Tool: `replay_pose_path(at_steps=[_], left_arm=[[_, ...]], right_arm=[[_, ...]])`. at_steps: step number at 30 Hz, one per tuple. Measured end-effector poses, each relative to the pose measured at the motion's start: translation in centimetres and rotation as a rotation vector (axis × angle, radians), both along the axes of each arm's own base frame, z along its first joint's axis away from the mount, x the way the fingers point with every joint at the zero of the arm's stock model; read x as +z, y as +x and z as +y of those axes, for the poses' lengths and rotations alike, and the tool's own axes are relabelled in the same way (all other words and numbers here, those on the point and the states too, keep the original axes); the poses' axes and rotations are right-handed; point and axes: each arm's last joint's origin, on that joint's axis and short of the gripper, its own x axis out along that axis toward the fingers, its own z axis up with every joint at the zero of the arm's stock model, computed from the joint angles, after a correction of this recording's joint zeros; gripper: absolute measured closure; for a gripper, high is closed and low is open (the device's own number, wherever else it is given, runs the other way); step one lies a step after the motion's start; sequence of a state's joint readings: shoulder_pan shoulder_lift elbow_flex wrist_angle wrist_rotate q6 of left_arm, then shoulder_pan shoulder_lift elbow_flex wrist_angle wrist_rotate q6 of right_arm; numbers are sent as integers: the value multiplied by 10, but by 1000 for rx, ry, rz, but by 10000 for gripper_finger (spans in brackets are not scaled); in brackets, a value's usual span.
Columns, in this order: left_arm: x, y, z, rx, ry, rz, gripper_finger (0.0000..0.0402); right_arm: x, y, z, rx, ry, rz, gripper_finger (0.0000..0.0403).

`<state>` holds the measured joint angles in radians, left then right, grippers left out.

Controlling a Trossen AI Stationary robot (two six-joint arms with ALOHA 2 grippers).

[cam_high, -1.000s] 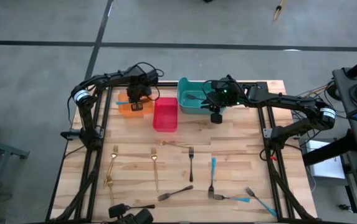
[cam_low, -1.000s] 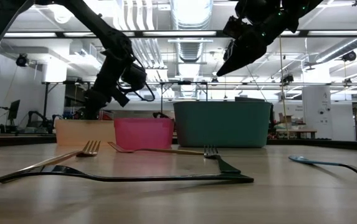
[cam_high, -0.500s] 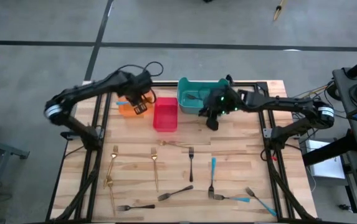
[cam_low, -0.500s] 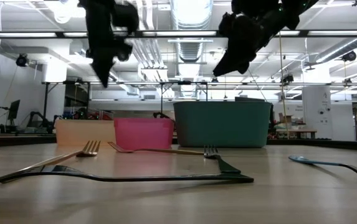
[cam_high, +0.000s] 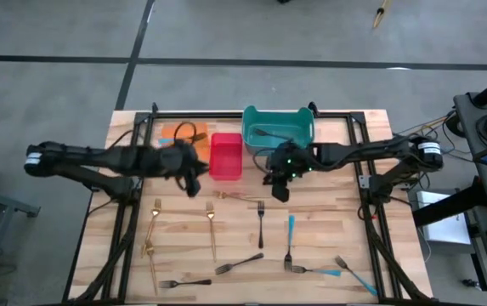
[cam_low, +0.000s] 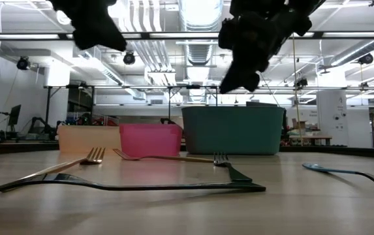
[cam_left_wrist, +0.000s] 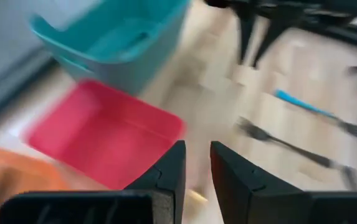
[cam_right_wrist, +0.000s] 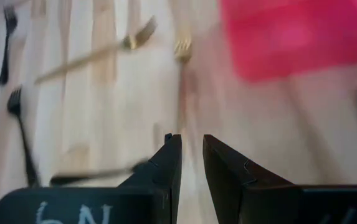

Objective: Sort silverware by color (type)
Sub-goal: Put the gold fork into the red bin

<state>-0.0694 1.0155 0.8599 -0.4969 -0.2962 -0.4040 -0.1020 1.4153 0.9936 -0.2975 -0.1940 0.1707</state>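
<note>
Both arms have swung off the far bins toward the near forks. The left gripper [cam_high: 194,177] now hangs just before the red bin [cam_high: 225,161], the right gripper [cam_high: 279,184] before the teal bin [cam_high: 248,136], each with fingers slightly apart and holding nothing, so a fresh pick looks next. On the table I count four gold forks [cam_high: 211,223], three dark forks [cam_high: 260,223] and three blue-handled forks [cam_high: 291,228]. One more dark fork [cam_high: 264,133] lies in the teal bin.

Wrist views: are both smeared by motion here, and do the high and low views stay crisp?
Left wrist view: heavy smear over the red bin and teal bin; right wrist view: the gold fork streaks. High view: sharp. Low view: the dark fork up close is crisp, but both arms overhead are blurred silhouettes against bright ceiling lights.
</note>
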Motion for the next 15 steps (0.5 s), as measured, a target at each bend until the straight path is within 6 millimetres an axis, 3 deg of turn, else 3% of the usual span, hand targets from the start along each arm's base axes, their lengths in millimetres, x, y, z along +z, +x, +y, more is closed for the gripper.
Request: replay_pose_path(at_steps=[7, 15], left_arm=[[-11, -11, -47, -47, -276, 17, 346], [-30, -20, -96, -22, -525, 165, 346]], right_arm=[[-11, -8, 19, 38, 47, 152, 346], [-10, -8, 23, 78, 18, 143, 346]])
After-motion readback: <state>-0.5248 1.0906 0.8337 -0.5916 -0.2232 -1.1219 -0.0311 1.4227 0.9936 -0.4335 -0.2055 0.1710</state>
